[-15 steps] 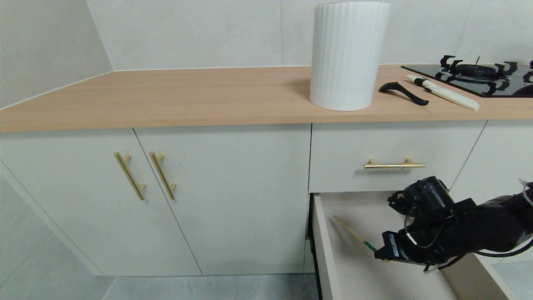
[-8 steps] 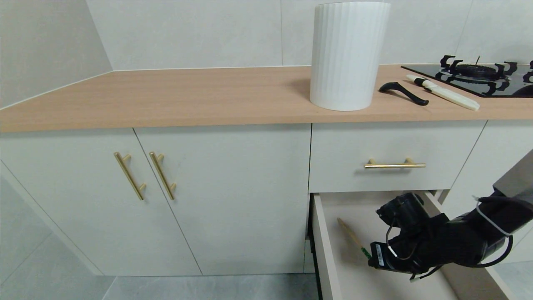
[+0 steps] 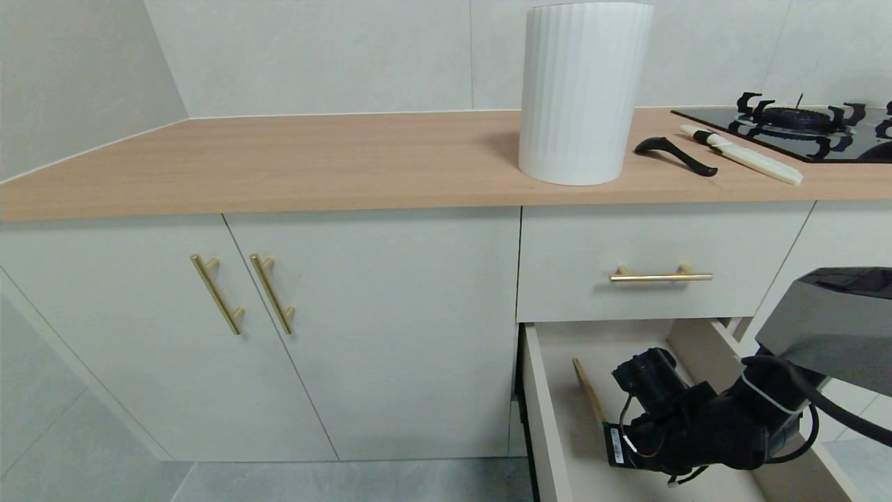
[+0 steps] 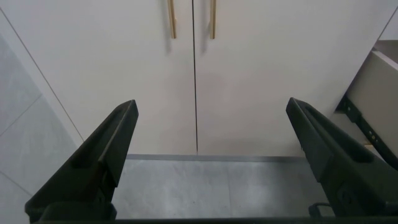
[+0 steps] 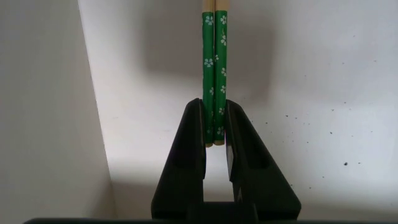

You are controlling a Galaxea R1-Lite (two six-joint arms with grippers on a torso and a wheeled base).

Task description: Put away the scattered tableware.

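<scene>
A pair of wooden chopsticks [image 3: 587, 390] with green flowered ends [image 5: 214, 62] is held low inside the open drawer [image 3: 540, 404], near its left wall. My right gripper [image 3: 605, 427] is shut on their green ends [image 5: 214, 118]; the tips point toward the drawer's back. Whether they touch the drawer floor I cannot tell. On the countertop lie a black utensil [image 3: 672, 153] and a white knife [image 3: 742, 155]. My left gripper [image 4: 211, 118] is open with nothing in it, low before the cabinet doors [image 4: 196, 68].
A tall white ribbed container [image 3: 584, 90] stands on the counter left of the utensils. A black gas hob [image 3: 801, 125] is at the far right. A shut drawer with a gold handle [image 3: 660, 277] sits above the open one.
My right arm has moved down and to the left inside the drawer. The chopsticks went with it, ending lower and closer to the drawer's left wall.
</scene>
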